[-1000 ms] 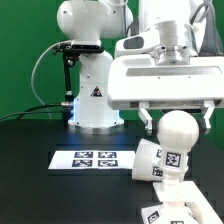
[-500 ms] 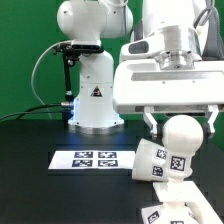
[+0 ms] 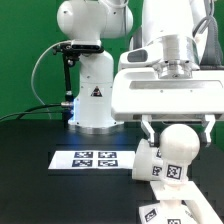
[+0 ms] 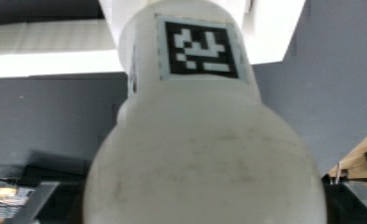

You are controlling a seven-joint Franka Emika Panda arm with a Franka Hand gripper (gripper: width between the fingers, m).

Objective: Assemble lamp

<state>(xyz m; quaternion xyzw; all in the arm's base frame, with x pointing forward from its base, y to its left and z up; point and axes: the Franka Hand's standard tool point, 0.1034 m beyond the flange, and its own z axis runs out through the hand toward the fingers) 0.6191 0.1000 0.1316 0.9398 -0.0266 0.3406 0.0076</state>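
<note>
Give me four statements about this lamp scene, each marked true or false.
1. The hand grips the bulb with its neck pointing down. True.
2. The shade sits on top of the bulb. False: it lies tilted on the table, beside the bulb on the exterior view's left.
3. The marker board lies flat on the table, on the exterior view's left of the shade. True.
4. The bulb rests on the marker board. False: it hangs upright under the hand, off to the exterior view's right of the board.
</note>
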